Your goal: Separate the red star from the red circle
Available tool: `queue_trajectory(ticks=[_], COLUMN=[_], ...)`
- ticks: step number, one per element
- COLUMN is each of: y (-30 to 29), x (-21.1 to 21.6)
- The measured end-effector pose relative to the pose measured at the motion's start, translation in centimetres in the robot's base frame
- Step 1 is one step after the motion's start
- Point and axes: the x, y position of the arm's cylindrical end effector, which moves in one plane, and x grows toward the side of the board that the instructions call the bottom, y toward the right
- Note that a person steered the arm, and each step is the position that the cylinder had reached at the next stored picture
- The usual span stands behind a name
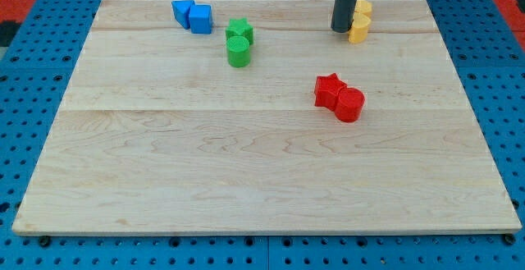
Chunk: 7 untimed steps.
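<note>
The red star lies right of the board's centre, touching the red circle, which sits just to its lower right. My tip is near the view's top, well above the red pair and right beside the yellow blocks, on their left.
A green star and a green circle sit together at the upper middle. Two blue blocks lie at the upper left. The wooden board rests on a blue pegboard surface.
</note>
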Motion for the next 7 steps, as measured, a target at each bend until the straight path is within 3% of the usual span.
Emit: queue_trajectory(ticks=[1,3,4,5,6,7], y=[-0.1,-1.9,3.6,10.8,7.6,0.2], x=[0.0,9.7,10.1,13.4,20.9,26.6])
